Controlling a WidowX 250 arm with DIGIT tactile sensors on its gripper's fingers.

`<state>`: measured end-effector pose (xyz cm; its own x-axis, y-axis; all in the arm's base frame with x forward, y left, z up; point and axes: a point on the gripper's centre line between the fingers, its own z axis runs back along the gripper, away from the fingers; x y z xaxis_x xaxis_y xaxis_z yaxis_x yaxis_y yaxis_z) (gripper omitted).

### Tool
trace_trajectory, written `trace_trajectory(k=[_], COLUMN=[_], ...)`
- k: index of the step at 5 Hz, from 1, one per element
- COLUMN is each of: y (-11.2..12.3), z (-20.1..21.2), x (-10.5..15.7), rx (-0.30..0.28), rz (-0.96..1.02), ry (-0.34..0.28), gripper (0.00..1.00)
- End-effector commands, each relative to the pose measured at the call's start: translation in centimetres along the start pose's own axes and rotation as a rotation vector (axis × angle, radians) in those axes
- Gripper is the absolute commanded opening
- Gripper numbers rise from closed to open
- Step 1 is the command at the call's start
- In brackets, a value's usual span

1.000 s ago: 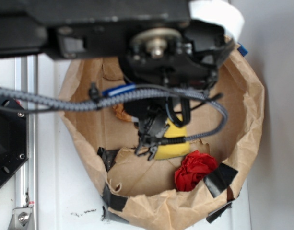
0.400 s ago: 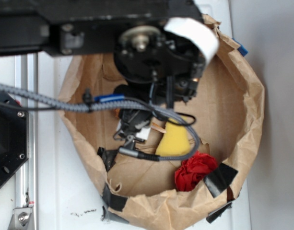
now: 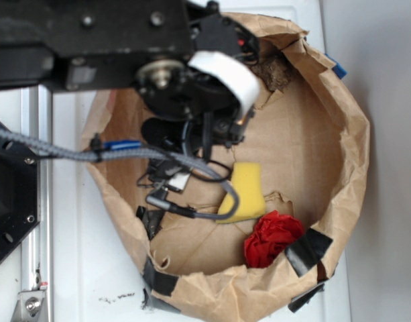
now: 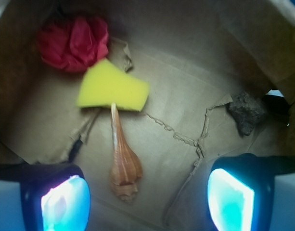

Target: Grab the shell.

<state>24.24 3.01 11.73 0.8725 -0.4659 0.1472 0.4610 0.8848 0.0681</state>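
While your fingers (image 4: 147, 195) stand wide apart with nothing between them, note that the shell (image 4: 124, 166) lies flat on the brown paper floor of the bag (image 3: 346, 168), off-centre in the gap, much closer to the left-hand pad (image 4: 65, 204) in the wrist view than to the right-hand one. Its long axis runs away from the camera, fat knobby end nearest you, thin point touching the edge of the yellow sponge (image 4: 113, 89). Judging from that, you would shift toward the left-hand pad to centre it, so the pads close across the ridged body rather than the spike.
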Motion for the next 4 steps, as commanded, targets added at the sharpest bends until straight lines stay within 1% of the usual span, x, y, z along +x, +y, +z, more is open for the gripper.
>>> trace_trajectory(k=[1, 2, 3, 4], y=[-0.7, -0.9, -0.9, -0.8], z=[-1.4, -2.7, -4.0, -5.1], x=[0.5, 0.3, 0.3, 0.2], rx=[0.018, 0.0, -0.061, -0.051], rz=[-0.111, -0.14, -0.167, -0.165], ry=[-0.059, -0.037, -0.011, 0.015], gripper=[1.0, 1.0, 1.0, 1.0])
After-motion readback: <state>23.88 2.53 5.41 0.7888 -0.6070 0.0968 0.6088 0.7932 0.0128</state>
